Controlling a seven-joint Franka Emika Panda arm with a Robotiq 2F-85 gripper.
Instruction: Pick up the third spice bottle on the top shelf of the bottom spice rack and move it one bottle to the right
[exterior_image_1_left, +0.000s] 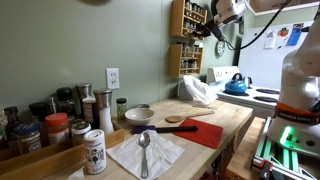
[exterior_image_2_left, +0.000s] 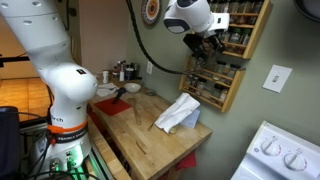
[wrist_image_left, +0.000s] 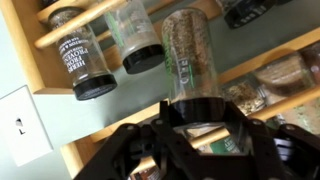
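Note:
In the wrist view a clear spice bottle (wrist_image_left: 188, 55) with greenish-brown contents and a black cap sits between my gripper's (wrist_image_left: 196, 125) two black fingers, which close on its cap end. The bottle lies in front of a wooden rack shelf rail (wrist_image_left: 100, 22). Two more black-capped bottles (wrist_image_left: 92, 62) (wrist_image_left: 135, 42) stand on the shelf. In both exterior views the gripper (exterior_image_1_left: 216, 28) (exterior_image_2_left: 208, 42) is raised against the wall-mounted wooden spice racks (exterior_image_1_left: 189, 38) (exterior_image_2_left: 232, 62). The held bottle is too small to make out there.
A light switch plate (wrist_image_left: 20, 125) is beside the rack. Below are a wooden counter (exterior_image_1_left: 225, 118) with a white cloth (exterior_image_2_left: 178, 113), a red cloth (exterior_image_1_left: 203, 132), a bowl (exterior_image_1_left: 139, 115), a spoon on a napkin (exterior_image_1_left: 145, 152), several spice jars (exterior_image_1_left: 60, 125), and a stove with a blue kettle (exterior_image_1_left: 236, 86).

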